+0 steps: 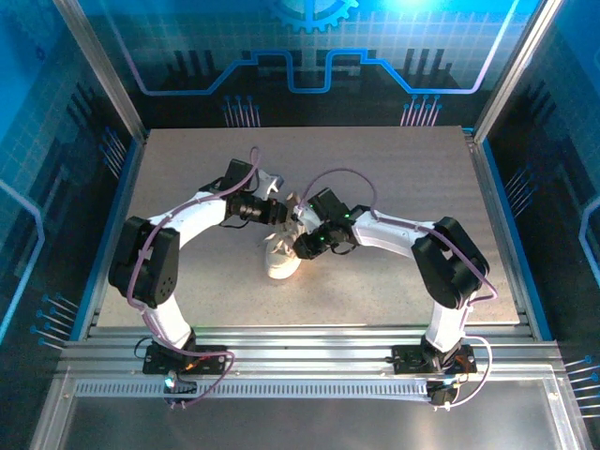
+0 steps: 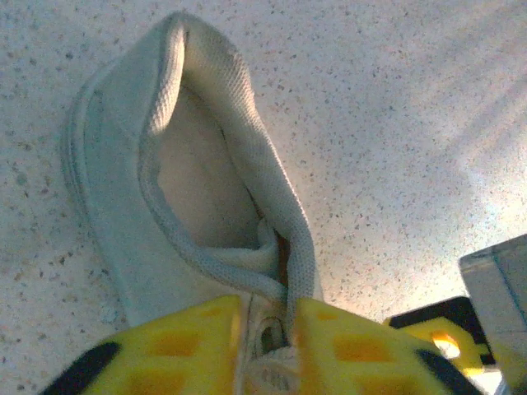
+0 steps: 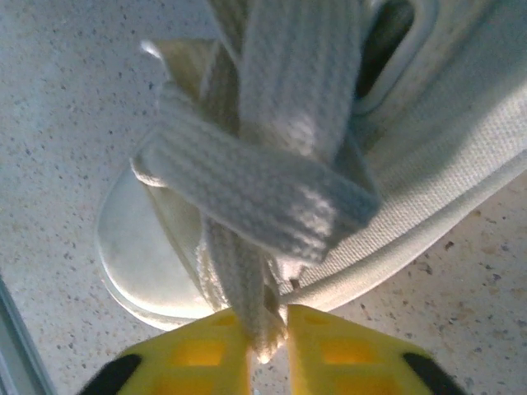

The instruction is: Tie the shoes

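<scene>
The small white canvas sneaker [image 1: 281,259] stands mid-table between both arms. My left gripper [image 1: 279,214] is at its far end; in the left wrist view its yellow fingers [image 2: 165,346] are closing over the front end of the sneaker's collar [image 2: 206,189] opening. My right gripper [image 1: 302,246] sits against the sneaker's right side. In the right wrist view it [image 3: 265,337] pinches a lace strand [image 3: 239,280] that hangs from a crossing of laces [image 3: 255,185] over the sneaker [image 3: 436,164], just above the toe cap [image 3: 140,247].
The speckled grey tabletop [image 1: 394,187] stretches open to the right and far side. Blue enclosure walls [image 1: 525,84] and metal rails [image 1: 300,361] border it. Part of my right gripper [image 2: 436,333] shows in the left wrist view.
</scene>
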{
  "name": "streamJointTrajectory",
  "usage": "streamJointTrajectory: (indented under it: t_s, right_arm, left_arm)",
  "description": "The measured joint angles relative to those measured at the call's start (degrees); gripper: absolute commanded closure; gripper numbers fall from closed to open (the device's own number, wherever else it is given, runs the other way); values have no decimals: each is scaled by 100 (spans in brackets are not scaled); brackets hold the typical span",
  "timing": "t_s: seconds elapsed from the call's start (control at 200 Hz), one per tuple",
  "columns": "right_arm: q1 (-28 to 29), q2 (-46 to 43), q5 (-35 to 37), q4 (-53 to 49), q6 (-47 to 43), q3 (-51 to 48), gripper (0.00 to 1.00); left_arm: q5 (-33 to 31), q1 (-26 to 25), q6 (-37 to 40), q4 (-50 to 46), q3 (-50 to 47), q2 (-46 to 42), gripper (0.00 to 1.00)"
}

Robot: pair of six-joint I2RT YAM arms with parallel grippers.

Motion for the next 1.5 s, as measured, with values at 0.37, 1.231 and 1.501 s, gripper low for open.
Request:
streamJointTrajectory:
  t_s: [0.37,1.231,1.501]
  right_arm:
    - [2,-68,177,-538,-173,192,100]
    - [-647,-378,-343,-1202,-424,444,100]
    - [-634,-337,-693,-1290,-470,599,76]
  left_arm:
    - [258,181,-341,487,-411,-13,100]
    - [348,315,-326,702,-872,-243,70]
    - [367,315,-160,656,-879,-730,65]
